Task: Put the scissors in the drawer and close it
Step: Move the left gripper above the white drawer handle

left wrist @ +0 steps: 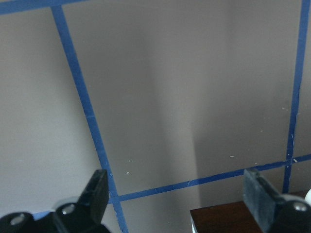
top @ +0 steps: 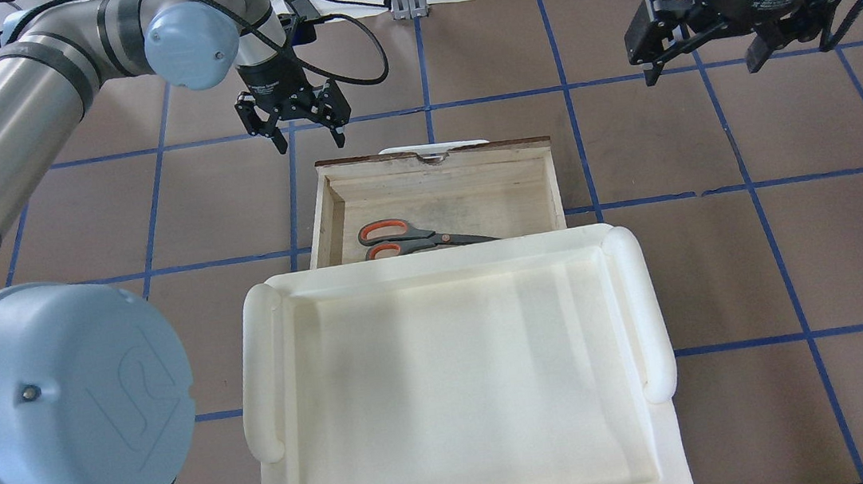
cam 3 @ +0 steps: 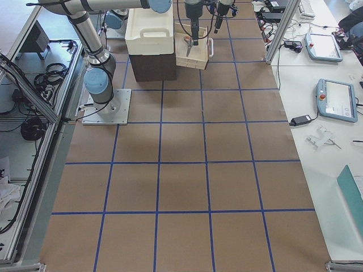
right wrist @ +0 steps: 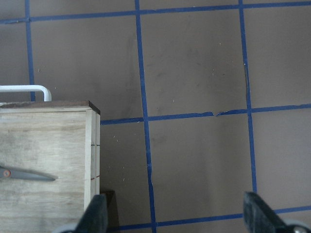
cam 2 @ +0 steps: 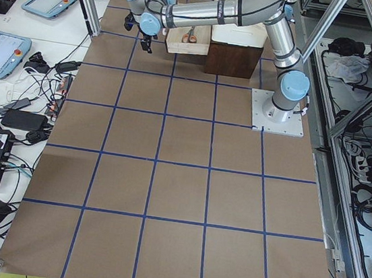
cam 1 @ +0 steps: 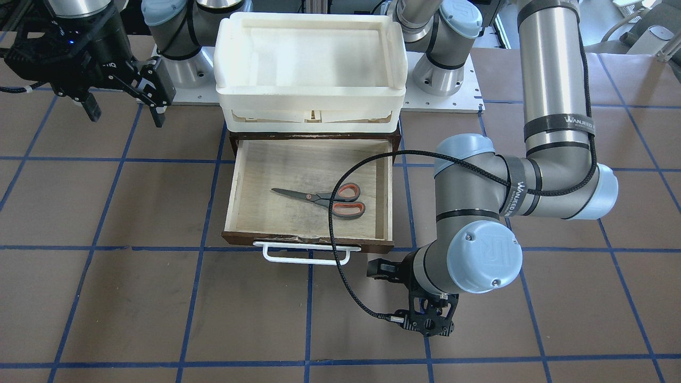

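The scissors (cam 1: 324,199) lie flat on the pale floor of the open drawer (cam 1: 230,202), blades toward the robot's right. They also show in the overhead view (top: 415,236), and the blade tip shows in the right wrist view (right wrist: 29,174). The drawer's white handle (cam 1: 306,254) faces away from the robot. My left gripper (top: 303,131) is open and empty, hanging above the table just past the drawer's front corner (left wrist: 228,218) on the robot's left. My right gripper (top: 702,65) is open and empty, raised well off to the drawer's right.
A white plastic tray (top: 261,372) sits on top of the dark cabinet above the drawer, between the arm bases. The brown table surface (cam 1: 159,298) has a blue tape grid. The left arm's black cable (cam 1: 332,223) loops over the drawer's front.
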Robot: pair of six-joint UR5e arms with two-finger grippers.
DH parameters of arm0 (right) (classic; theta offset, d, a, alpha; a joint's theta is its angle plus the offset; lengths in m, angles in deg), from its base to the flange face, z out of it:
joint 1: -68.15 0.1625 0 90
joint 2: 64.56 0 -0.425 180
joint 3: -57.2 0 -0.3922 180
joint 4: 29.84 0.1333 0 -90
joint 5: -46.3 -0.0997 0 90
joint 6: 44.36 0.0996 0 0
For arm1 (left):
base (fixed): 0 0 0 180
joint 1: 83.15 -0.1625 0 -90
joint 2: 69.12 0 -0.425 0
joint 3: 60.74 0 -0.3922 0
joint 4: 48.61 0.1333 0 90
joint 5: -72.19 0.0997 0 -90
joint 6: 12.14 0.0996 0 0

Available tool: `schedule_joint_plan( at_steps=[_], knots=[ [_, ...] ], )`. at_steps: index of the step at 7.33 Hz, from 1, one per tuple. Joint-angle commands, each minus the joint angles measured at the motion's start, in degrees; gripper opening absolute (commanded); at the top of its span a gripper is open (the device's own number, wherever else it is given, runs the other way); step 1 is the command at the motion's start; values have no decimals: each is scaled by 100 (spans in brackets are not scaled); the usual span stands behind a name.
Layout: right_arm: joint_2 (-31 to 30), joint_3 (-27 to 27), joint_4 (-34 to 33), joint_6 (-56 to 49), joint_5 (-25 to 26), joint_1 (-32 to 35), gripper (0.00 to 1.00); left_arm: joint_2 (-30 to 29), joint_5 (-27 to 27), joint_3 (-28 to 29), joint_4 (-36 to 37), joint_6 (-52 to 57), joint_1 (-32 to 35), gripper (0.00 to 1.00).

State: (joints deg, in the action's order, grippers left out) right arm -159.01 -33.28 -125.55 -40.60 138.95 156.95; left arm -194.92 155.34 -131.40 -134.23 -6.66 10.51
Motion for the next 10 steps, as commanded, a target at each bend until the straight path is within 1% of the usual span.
schedule_joint_plan(
  at_steps=[1,3,5,6,10],
  knots=[
    [23,14,-263,300,-19,76,100,21,-141,-18,-209,-38,3,100],
    [67,-13,-255,248,-54,216,100,64,-142,-27,-463,-38,-23,100],
    [67,-4,-264,317,-334,226,100,73,-150,-27,-648,-38,-41,100],
    [67,-4,-264,318,-231,226,100,108,-142,-27,-693,-38,-41,100],
    [50,-22,-115,327,-239,111,100,170,-124,-35,-877,-47,-41,100]
  ],
)
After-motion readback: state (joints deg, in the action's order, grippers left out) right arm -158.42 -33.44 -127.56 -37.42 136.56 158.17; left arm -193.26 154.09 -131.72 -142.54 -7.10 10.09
